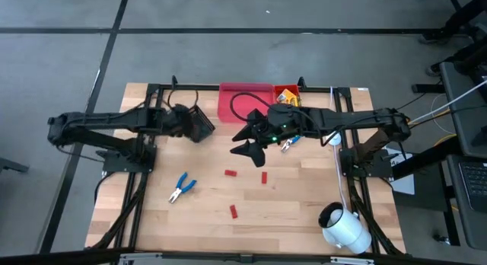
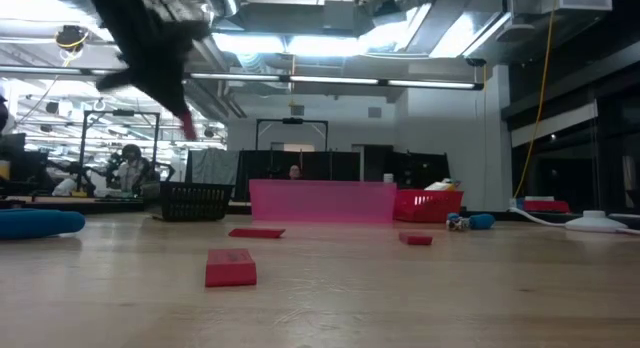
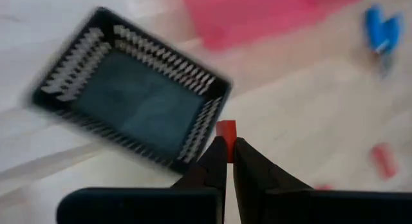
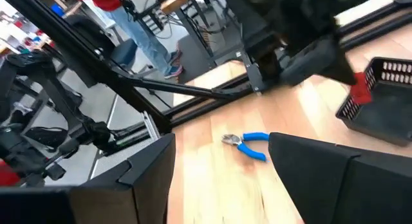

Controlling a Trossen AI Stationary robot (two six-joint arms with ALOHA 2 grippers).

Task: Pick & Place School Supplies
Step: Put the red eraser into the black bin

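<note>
Overhead, wooden table [image 1: 289,204] on grey floor, left claw [image 3: 226,161] clamped on red piece [image 3: 226,130] – right claw [image 1: 249,142] apart.

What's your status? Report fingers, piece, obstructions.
Left gripper shut on red piece, above black bin. Right gripper open, empty, mid-table. Nothing blocking.

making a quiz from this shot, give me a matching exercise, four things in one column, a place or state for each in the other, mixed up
Things:
1. left gripper
2. right gripper
3. black mesh bin
4. white cylinder

Places or states:
A. lying near the table's front right corner
B. open, empty, above mid-table
C. shut on a small red piece
D. left of the pink bin

Pairs: 1-C, 2-B, 3-D, 4-A
</note>
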